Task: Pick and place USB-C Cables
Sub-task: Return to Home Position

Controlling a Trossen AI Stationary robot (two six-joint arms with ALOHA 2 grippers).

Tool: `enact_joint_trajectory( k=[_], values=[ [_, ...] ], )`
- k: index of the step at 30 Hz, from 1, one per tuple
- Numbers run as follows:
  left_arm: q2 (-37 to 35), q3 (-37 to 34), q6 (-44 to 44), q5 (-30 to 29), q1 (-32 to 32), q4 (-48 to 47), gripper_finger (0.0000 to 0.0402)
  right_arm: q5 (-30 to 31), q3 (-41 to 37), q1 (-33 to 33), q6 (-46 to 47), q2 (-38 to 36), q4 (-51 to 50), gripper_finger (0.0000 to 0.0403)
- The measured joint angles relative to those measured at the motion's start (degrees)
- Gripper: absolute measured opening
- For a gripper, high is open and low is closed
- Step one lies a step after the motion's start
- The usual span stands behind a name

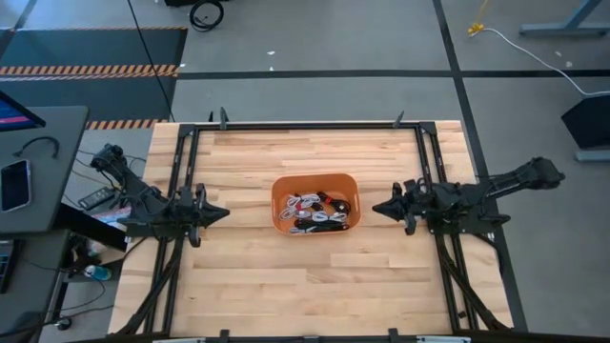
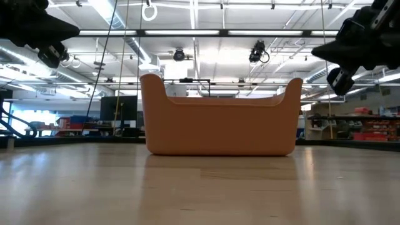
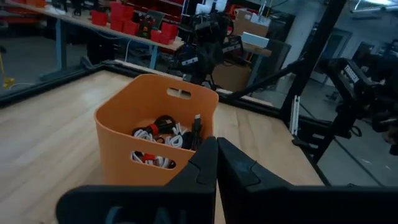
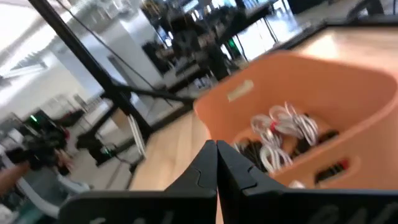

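Left hand [image 1: 225,214], fingers pressed together and empty, hovers by the wooden counter's [image 1: 248,276] left edge. Mid-counter, an orange plastic bin [image 1: 315,178] holds tangled white and black USB-C cables [image 1: 315,213], count unclear. Right hand [image 1: 375,208], likewise closed, hovers by the right edge.

One orange bin [image 1: 277,205] stands on one wooden table [image 1: 238,276]. Two grippers show: the left gripper [image 1: 221,215] and the right gripper [image 1: 376,208]. The white and black cables [image 1: 315,213] inside are too tangled to count.

An orange bin [image 1: 315,178] sits midway on the pale wooden table [image 1: 248,276]; beside the table, a phone [image 1: 14,184] lies on a grey desk [image 1: 57,133].
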Motion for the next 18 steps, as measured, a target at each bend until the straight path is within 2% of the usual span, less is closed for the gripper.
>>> enact_joint_trajectory(
  k=[8, 11, 15, 18],
  values=[
    [0.0, 0.0, 2.04, 0.0, 0.02, 0.0, 0.0007, 0.36, 0.0, 0.36, 0.02, 3.62, -2.49, 0.0],
    [0.0, 0.0, 3.89, 0.0, 0.0, 0.04, 0.0007, 2.63, 0.0, 0.33, 0.0, 4.06, -2.55, 0.0001],
    [0.01, 0.0, 4.1, 0.01, 0.0, 0.02, 0.0007, 8.52, 0.0, 0.29, 0.2, 4.11, -2.27, 0.0005],
    [0.02, 0.0, 4.1, 0.0, 0.0, 0.02, 0.0007, 7.78, 0.0, 0.35, -1.08, 4.13, 1.46, 0.0012]
  ],
)
